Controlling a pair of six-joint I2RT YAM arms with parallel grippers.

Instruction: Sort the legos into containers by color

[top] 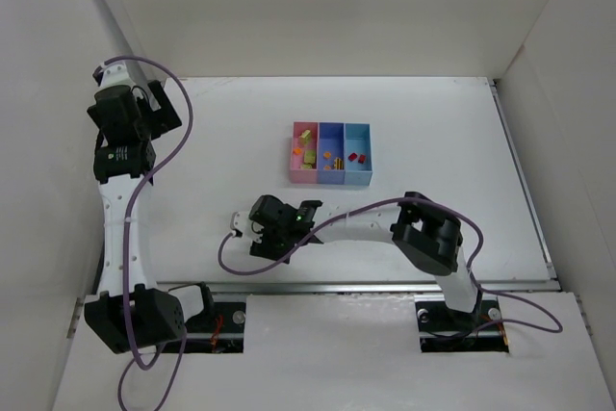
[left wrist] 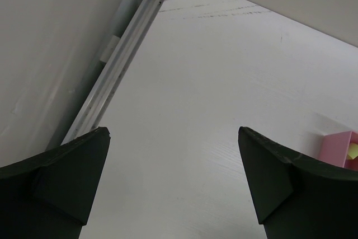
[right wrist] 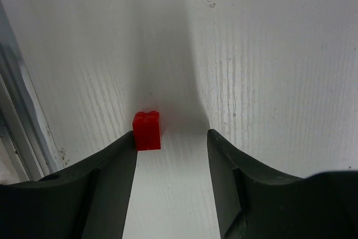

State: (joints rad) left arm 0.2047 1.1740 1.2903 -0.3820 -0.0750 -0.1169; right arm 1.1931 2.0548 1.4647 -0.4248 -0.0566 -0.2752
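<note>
Right wrist: red brick (right wrist: 146,130) seemingly touching right hand (right wrist: 172,134); rail (right wrist: 14,104) close left.

I count one pink bin (top: 304,178), one blue-violet bin (top: 331,179) and one light blue bin (top: 357,179): three, joined. One red brick (right wrist: 146,130) lies alone on the worktop (top: 433,122). Binned pieces (top: 309,154): roughly three, two, two (too tiny to be sure).

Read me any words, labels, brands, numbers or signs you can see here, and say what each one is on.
Readable text: none in any view.
Too small to read: a small pale mark on the left arm's black joint housing.
No lettering shows on the small red plastic brick or the pink, violet and light blue joined bins.
</note>
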